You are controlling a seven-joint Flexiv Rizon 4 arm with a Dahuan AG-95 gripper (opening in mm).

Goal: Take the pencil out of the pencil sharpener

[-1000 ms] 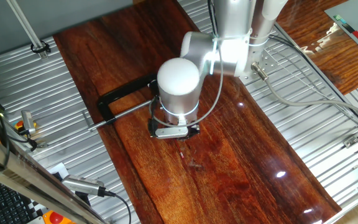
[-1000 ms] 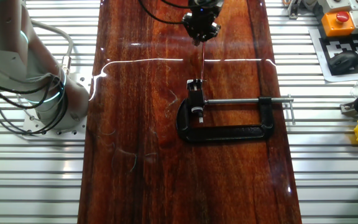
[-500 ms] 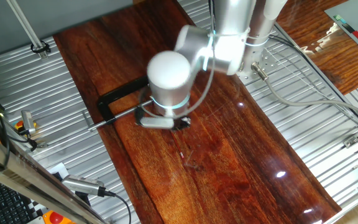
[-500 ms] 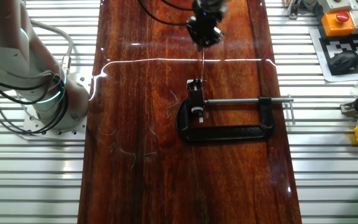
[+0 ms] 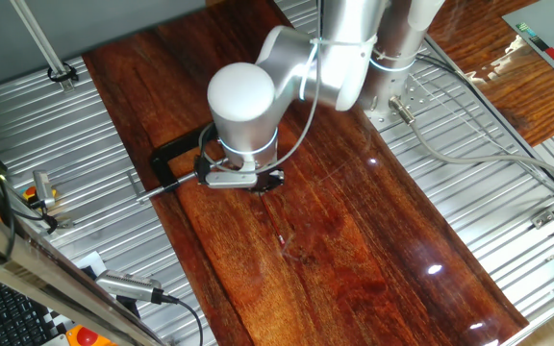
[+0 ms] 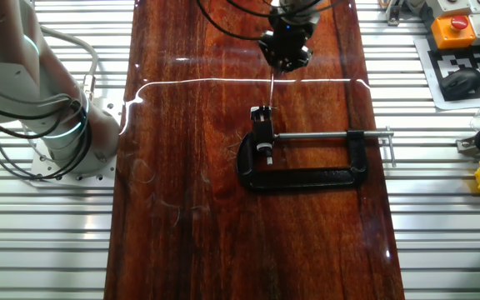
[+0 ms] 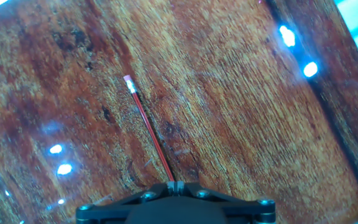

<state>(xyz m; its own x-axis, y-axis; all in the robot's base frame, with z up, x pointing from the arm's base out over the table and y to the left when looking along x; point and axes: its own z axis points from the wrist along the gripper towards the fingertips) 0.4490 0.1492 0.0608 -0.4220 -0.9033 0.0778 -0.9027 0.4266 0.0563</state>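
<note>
Here the thin red pencil (image 7: 149,127) runs straight out from the gripper (image 7: 174,185), its fingers pinched tight on one end, pale eraser tip pointing away over the glossy, grained wooden board (image 7: 241,112). From the other fixed view its far end meets the small sharpener (image 6: 262,125) held in a black C-clamp (image 6: 307,162).

Gripper (image 6: 286,57) over pencil (image 6: 270,90), sharpener (image 6: 262,129) clamped

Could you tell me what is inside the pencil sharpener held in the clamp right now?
The pencil runs from the gripper down to the pencil sharpener in the black clamp. Its lower end seems to meet the sharpener; whether the tip sits inside is too small to tell.
</note>
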